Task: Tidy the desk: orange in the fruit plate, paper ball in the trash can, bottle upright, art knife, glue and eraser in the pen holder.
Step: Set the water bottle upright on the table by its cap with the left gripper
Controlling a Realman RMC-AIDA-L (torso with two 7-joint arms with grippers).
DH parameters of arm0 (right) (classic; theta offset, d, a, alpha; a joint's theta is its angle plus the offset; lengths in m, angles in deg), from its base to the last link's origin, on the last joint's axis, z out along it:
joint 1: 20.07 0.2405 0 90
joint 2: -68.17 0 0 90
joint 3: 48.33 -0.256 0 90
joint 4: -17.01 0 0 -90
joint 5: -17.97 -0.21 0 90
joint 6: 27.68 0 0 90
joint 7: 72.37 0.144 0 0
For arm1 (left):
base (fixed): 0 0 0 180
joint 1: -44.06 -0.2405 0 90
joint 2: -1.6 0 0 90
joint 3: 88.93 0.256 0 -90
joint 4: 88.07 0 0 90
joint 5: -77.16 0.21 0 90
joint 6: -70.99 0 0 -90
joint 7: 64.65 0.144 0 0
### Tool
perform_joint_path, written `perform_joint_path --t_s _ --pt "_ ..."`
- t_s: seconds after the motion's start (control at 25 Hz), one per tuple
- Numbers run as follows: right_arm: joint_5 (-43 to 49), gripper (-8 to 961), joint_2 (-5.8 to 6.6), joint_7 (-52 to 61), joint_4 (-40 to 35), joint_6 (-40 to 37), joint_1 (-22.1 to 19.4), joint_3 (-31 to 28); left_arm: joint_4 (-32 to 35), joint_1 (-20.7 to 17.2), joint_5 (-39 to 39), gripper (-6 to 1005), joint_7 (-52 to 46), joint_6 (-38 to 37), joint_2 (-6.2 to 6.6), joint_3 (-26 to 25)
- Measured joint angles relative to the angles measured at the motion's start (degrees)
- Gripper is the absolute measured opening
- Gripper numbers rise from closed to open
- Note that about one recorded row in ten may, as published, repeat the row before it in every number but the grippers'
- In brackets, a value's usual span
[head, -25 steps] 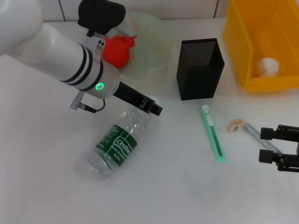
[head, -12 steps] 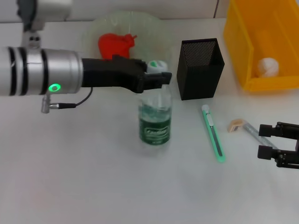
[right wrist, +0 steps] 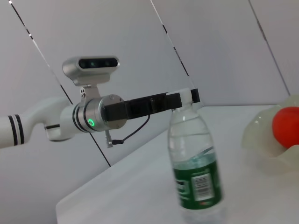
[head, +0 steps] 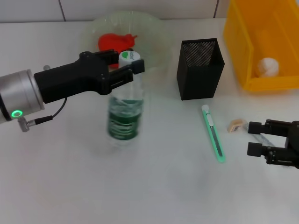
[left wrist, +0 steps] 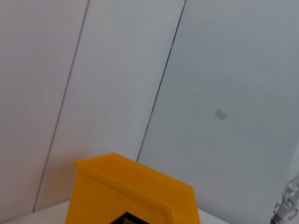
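A: What has changed with the bottle?

B: A second ago it lay on its side. Now it stands upright on the desk, in front of the fruit plate. The left gripper is clenched around its neck, so that step looks nearly done.

A: And nearby?

B: The black pen holder is well clear. The green art knife, eraser and glue remain on the desk, just beside the right gripper, whose fingers are spread open.
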Motion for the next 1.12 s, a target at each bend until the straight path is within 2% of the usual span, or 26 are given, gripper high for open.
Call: perform_joint_path --t_s 0.04,0.12,0.16,0.28,0.36,0.68,0.84,1.08,1.12 --pt "0.0 720 -0.13 0.1 0.0 0.0 0.1 0.0 -3.9 0.6 -1.5 378 4.6 -2.1 0.02 -2.4" --pt "0.0 719 -0.51 0.2 0.0 0.0 0.5 0.1 -3.9 0.6 -1.5 374 4.6 -2.1 0.02 -2.4" --pt "0.0 719 -1.00 0.3 0.0 -0.1 1.2 0.1 -9.4 0.9 -4.1 372 15.5 -6.0 0.01 -6.4" --pt "0.0 719 -1.39 0.4 0.1 -0.2 2.1 0.3 -11.3 0.9 -5.3 365 18.9 -7.1 0.01 -7.5" --pt "0.2 719 -1.95 0.4 0.4 -0.1 3.1 0.5 -16.6 1.3 -9.1 360 26.2 -9.6 0.11 -10.1" --pt "0.3 720 -2.28 0.1 1.5 0.4 5.0 0.6 -20.1 1.9 -10.5 342 31.4 -10.9 -0.01 -13.3" --pt "0.3 720 -2.34 0.1 1.5 0.5 5.2 0.5 -20.7 2.0 -11.4 149 32.3 -11.6 0.07 -13.5" --pt "0.3 720 -2.32 0.0 1.5 0.6 5.2 0.5 -20.7 2.1 -11.1 -2 31.6 -11.8 0.22 -12.9" --pt "0.3 720 -2.24 0.0 1.5 0.7 5.2 0.5 -20.4 2.3 -10.7 -2 30.6 -11.8 0.32 -12.7"
